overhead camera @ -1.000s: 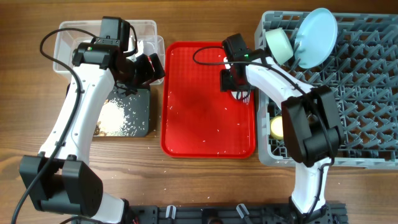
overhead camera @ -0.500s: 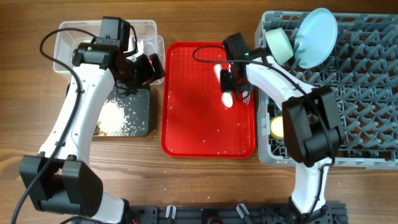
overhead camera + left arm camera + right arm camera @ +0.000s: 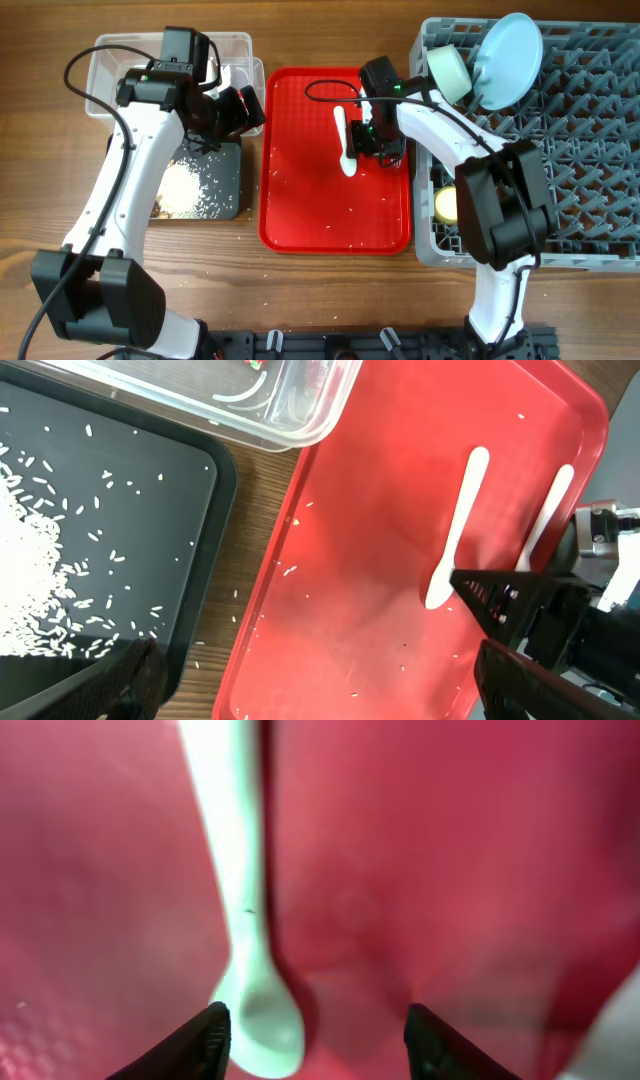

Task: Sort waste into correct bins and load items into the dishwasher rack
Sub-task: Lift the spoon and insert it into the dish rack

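Note:
A white plastic spoon [image 3: 345, 140] lies on the flat red tray [image 3: 320, 210]. My right gripper [image 3: 376, 140] hovers just right of it, open and empty. In the right wrist view the spoon's bowl [image 3: 262, 1020] sits beside the left fingertip of the right gripper [image 3: 320, 1025]. The left wrist view shows the spoon [image 3: 455, 530] and a second white utensil [image 3: 548, 510] side by side. My left gripper [image 3: 240, 110] is open and empty [image 3: 315, 665], between the clear tub [image 3: 110, 60] and the black tray [image 3: 228, 165], which holds white rice grains.
The grey dishwasher rack [image 3: 600, 130] at the right holds a pale blue plate [image 3: 508, 60], a blue-green bowl [image 3: 450, 72] and a yellow cup [image 3: 445, 205]. A few rice grains are scattered on the red tray and on the wood beside it.
The white spoon came out from under my right gripper and now lies on the red tray to its left. The left arm has not moved.

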You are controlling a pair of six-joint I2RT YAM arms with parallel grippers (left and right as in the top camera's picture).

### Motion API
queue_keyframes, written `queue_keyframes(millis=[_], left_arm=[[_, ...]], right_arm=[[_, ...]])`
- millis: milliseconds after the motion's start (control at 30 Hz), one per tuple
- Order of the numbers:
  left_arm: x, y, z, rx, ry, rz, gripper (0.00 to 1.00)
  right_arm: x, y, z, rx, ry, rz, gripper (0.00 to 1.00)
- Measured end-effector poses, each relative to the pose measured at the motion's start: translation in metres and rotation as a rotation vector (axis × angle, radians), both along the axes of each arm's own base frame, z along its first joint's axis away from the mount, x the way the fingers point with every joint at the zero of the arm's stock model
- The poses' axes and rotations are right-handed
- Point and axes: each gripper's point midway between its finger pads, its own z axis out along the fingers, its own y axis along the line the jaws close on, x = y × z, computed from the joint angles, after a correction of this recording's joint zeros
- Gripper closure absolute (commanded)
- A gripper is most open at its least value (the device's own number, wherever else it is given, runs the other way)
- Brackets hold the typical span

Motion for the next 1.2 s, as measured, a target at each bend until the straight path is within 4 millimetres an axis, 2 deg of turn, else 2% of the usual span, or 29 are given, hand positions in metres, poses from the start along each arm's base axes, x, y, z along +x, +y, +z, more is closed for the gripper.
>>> queue_keyframes(millis=[200,400,833,1100,1167,1200], left_arm=[[0.000,0.000,0.000,0.000,0.000,0.000,0.00],[0.000,0.000,0.000,0.000,0.000,0.000,0.00],[0.000,0.000,0.000,0.000,0.000,0.000,0.00],[0.000,0.000,0.000,0.000,0.000,0.000,0.00],[0.000,0.000,0.000,0.000,0.000,0.000,0.00],[0.000,0.000,0.000,0.000,0.000,0.000,0.00]], right_arm=[[-0.003,0.011,0.003,0.058,0.014,0.020,0.43],[-0.009,0.020,-0.003,0.085,0.004,0.008,0.50],[-0.012,0.027,-0.004,0.136,-0.001,-0.053,0.94],[-0.016,0.026,-0.002,0.125,0.006,-0.053,0.96],[-0.021,0.019,0.006,0.096,0.011,-0.060,0.96],[-0.024,0.012,0.024,0.079,-0.005,-0.067,0.96]])
